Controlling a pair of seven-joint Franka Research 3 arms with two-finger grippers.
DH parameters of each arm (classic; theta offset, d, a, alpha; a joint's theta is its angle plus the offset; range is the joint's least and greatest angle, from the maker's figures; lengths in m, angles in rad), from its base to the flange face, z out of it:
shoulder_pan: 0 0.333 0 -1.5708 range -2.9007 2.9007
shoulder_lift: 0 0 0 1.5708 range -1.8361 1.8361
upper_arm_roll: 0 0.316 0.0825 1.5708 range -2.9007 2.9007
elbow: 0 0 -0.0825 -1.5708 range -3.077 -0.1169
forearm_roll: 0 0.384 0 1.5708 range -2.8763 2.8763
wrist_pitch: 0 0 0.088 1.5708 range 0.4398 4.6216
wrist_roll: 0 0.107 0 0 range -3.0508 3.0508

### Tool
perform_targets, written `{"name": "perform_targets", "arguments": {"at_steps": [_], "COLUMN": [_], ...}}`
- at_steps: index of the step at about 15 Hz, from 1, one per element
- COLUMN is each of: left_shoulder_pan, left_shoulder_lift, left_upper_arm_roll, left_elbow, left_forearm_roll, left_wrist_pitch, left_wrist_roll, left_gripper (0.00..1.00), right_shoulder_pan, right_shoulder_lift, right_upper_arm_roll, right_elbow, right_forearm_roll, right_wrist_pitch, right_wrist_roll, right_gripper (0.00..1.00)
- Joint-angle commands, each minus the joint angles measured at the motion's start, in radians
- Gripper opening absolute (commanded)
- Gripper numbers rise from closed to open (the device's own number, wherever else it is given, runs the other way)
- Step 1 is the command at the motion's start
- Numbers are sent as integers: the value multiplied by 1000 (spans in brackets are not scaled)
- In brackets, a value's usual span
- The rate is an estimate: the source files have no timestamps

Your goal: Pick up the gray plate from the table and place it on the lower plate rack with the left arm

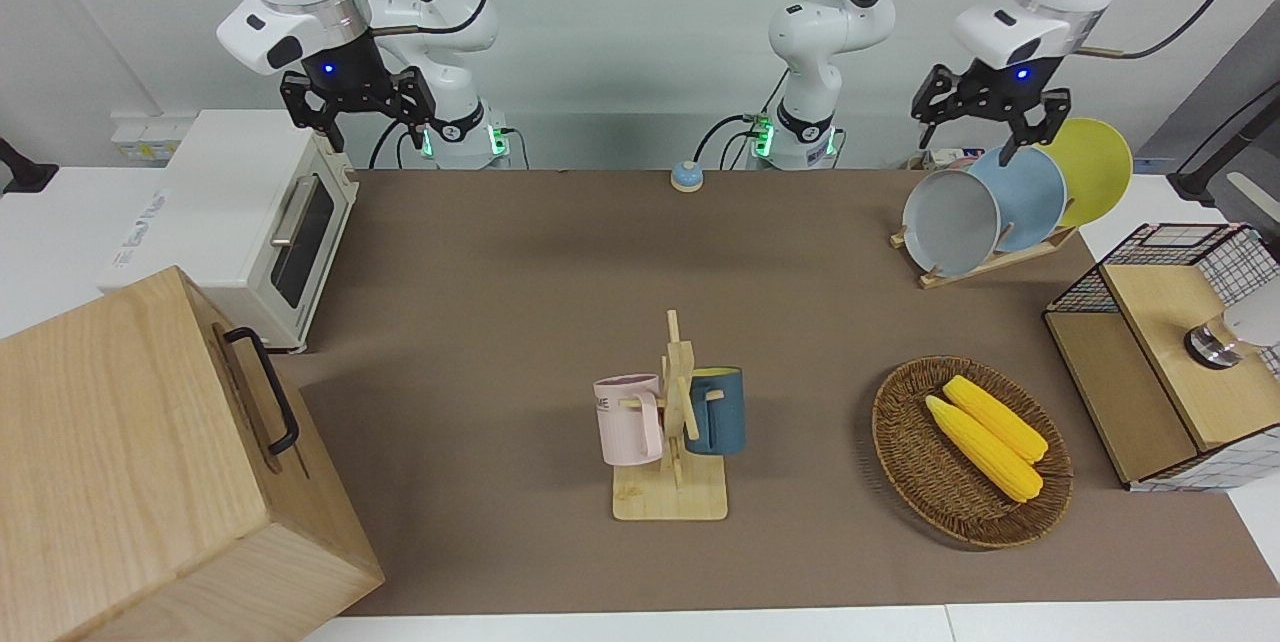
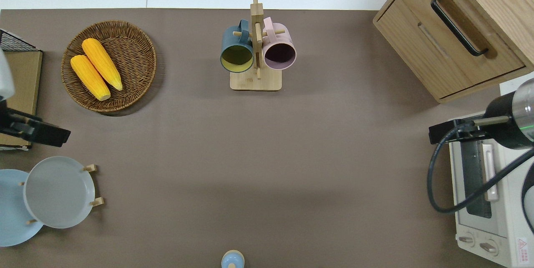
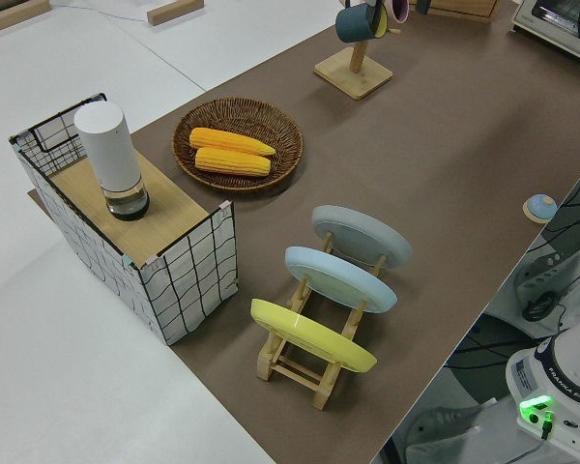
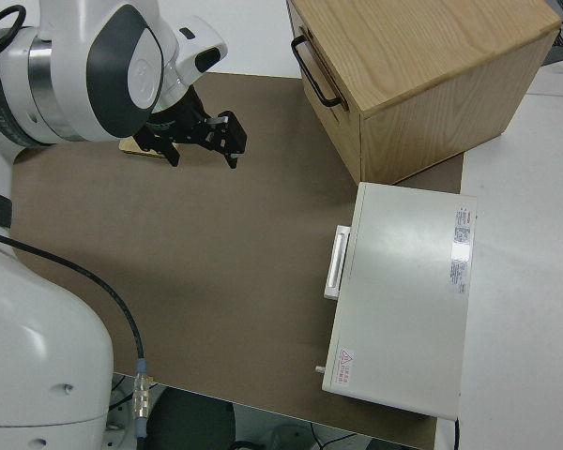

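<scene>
Left pincer (image 1: 990, 127) hangs empty with fingers spread, lifted clear of the plates and touching none. Below it, the gray plate (image 1: 951, 221) stands tilted in the lower plate rack (image 1: 985, 262), in the slot farthest from the robots, with a sky-blue plate (image 1: 1030, 197) and a yellow plate (image 1: 1095, 167) slotted nearer them. The placing looks finished; only drawing the arm away seems left. The right arm is parked, its pincer (image 1: 358, 112) spread too. Nothing gray lies on the surface (image 1: 500, 272).

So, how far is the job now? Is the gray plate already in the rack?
The placing looks done: the gray plate leans in the lower plate rack, in the slot beside the sky-blue plate. The left gripper is up in the air, open and holding nothing. The right arm is parked. Nothing seems left but pulling the left arm back.
</scene>
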Motion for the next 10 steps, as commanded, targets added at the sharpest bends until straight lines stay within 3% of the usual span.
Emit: {"name": "perform_targets", "arguments": {"at_steps": [1,10], "left_shoulder_pan": [54,39], "left_shoulder_lift": [-37,-36], "left_upper_arm_roll": [2,-5], "left_elbow": [-18,-37], "left_forearm_roll": [-8,-13], "left_wrist_pitch": [-11,-12], "left_wrist_roll": [92,92], "left_gripper": [1000,1000], "right_shoulder_pan": [-7,-7], "right_shoulder_lift": [-2,-2], "right_upper_arm_roll": [7,5], "right_elbow": [6,6], "right_forearm_roll": [7,7], "right_wrist_pitch": [-14,-14], "right_wrist_roll": [-1,0], "right_gripper": [987,987]}}
